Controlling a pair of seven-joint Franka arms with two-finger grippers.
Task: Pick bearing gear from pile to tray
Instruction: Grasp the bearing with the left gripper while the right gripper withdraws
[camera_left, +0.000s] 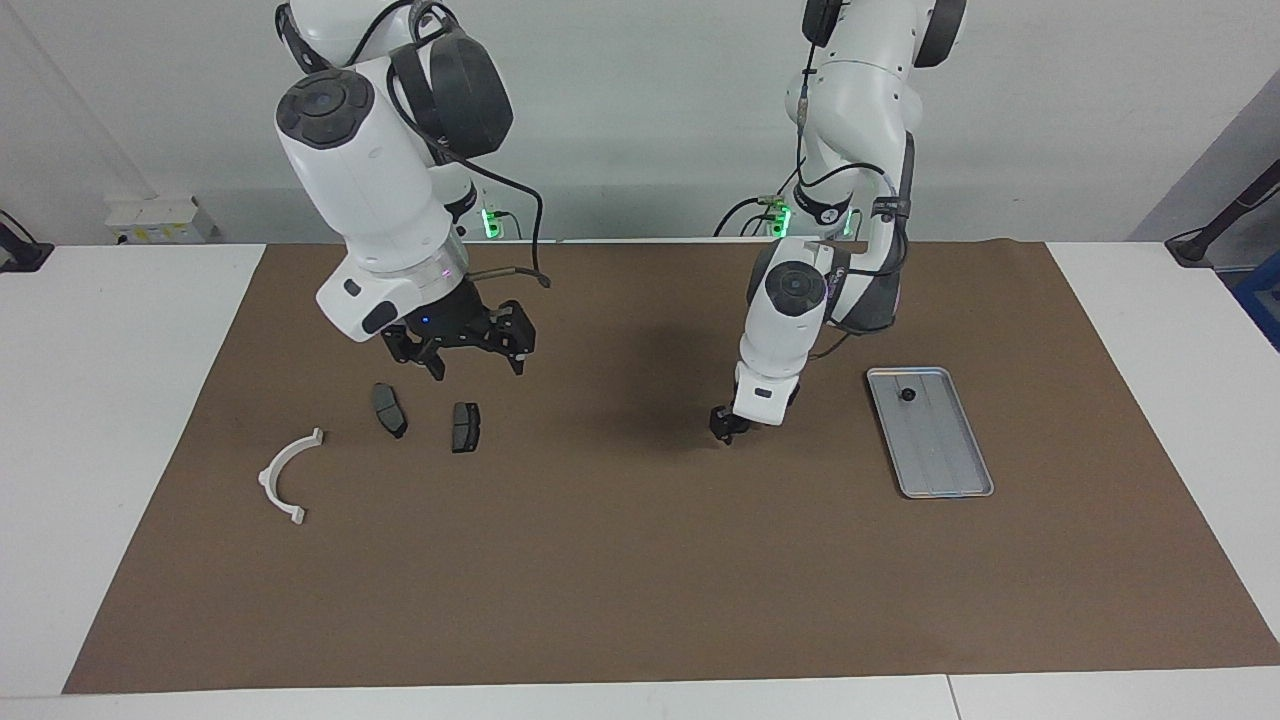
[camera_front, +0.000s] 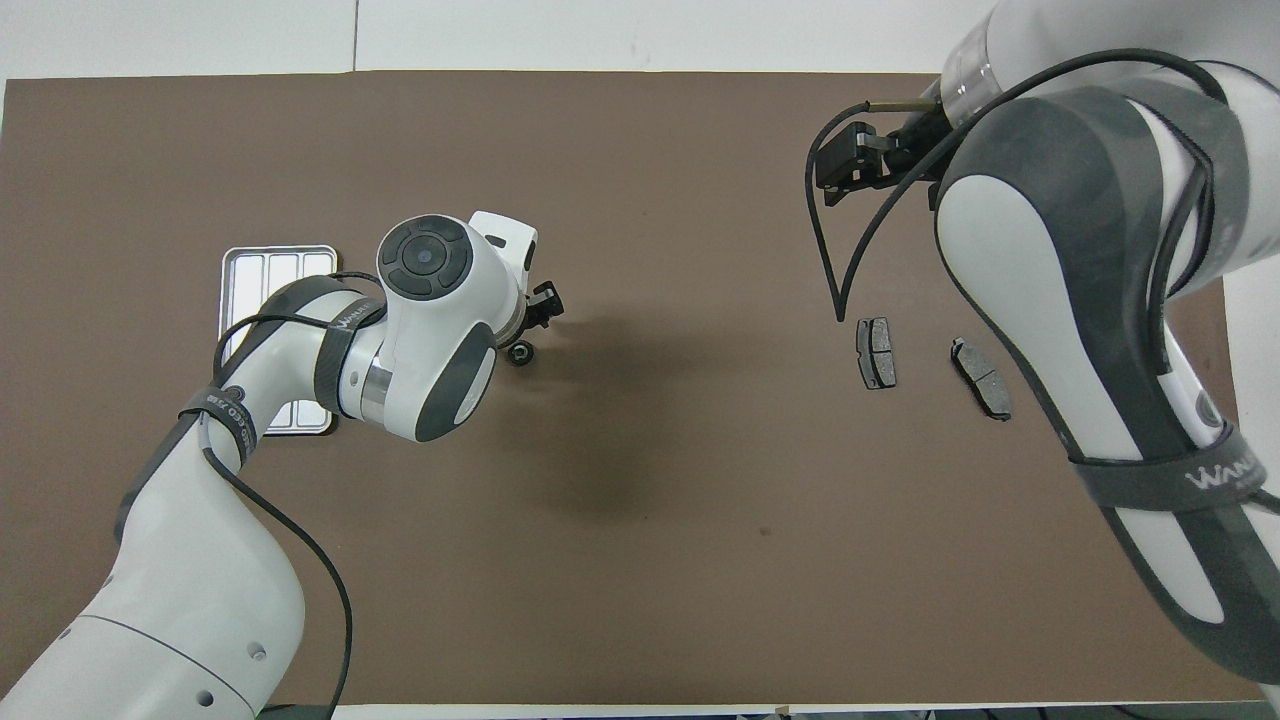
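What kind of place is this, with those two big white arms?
Probably a robotics lab or test bench: two arms work at a table covered by a brown mat, with a few loose parts, such as brake pads, and a metal tray laid out for sorting practice.

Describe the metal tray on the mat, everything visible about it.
The tray is a shallow silver-grey metal rectangle with rounded corners, a raised rim and faint lengthwise ridges. It lies flat on the brown mat toward the left arm's end of the table. One small black round piece sits inside it, at the end nearer the robots; the rest is bare. No gripper touches it.
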